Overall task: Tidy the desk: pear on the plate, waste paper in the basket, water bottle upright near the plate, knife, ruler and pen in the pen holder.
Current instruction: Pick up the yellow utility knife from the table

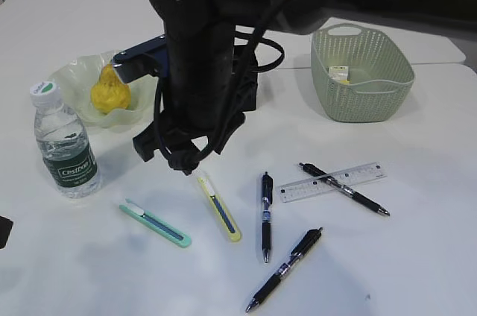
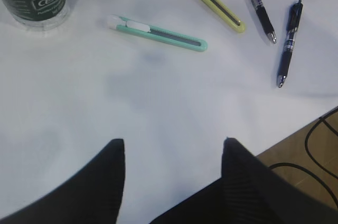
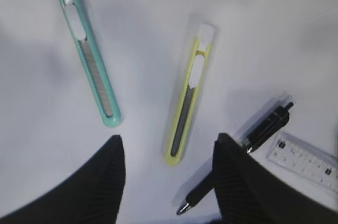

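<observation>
The right gripper (image 3: 166, 152) hangs with jaws spread and empty well above the yellow utility knife (image 3: 188, 95) lying flat on the white desk (image 1: 417, 256), the green utility knife (image 3: 87, 50) beside it, while the left gripper (image 2: 173, 152) gapes empty too.

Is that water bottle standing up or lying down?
Upright: the water bottle stands on its base beside the plate, cap on top.

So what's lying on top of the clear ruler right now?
A black pen lies slantwise across the clear ruler, covering part of its markings. The ruler's two ends stay visible. Nothing else rests on it. The right wrist view shows only the ruler's corner.
</observation>
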Motion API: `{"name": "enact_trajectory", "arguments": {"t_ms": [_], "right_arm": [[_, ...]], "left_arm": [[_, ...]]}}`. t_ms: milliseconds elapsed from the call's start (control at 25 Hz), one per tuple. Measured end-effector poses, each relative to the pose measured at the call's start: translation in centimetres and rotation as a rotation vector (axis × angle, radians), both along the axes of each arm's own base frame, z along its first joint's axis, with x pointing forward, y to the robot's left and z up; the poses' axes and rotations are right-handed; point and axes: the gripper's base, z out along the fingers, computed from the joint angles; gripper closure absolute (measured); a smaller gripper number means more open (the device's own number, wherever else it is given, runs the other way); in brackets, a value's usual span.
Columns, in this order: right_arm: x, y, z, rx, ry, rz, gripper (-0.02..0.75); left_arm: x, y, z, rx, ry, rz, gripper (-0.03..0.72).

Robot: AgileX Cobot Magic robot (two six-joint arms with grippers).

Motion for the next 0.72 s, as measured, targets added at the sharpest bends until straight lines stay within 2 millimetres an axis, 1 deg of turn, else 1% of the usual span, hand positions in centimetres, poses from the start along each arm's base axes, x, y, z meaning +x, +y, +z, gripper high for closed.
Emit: {"name": "enact_trajectory", "arguments": {"t_ms": [40, 120, 160, 280, 560, 720], "right_arm": [[0.9, 0.1, -0.2, 0.013, -0.004, -0.015, 0.312], [1.4, 0.0, -0.1, 0.024, -0.009, -0.027, 0.312], [2.1, -0.1, -0.1, 0.042, -0.008, -0.044, 0.312], [3.2, -0.7, -0.6, 0.056, 0.006, -0.076, 0.312], [3.8, -1.1, -1.5, 0.059, 0.032, -0.072, 0.312], [4.0, -0.9, -3.0, 0.045, 0.061, -0.064, 0.312]], "left_arm": [[0.0, 0.0, 0.0, 0.000, 0.000, 0.000, 0.277], [0.0, 0.0, 0.0, -0.002, 0.001, 0.000, 0.277], [0.0, 0.0, 0.0, -0.004, 0.001, 0.001, 0.277], [0.0, 0.0, 0.0, -0.007, 0.002, 0.001, 0.277], [0.0, -0.2, 0.1, -0.026, 0.003, 0.006, 0.279], [0.0, -0.2, 0.1, -0.031, 0.001, 0.008, 0.280]]}}
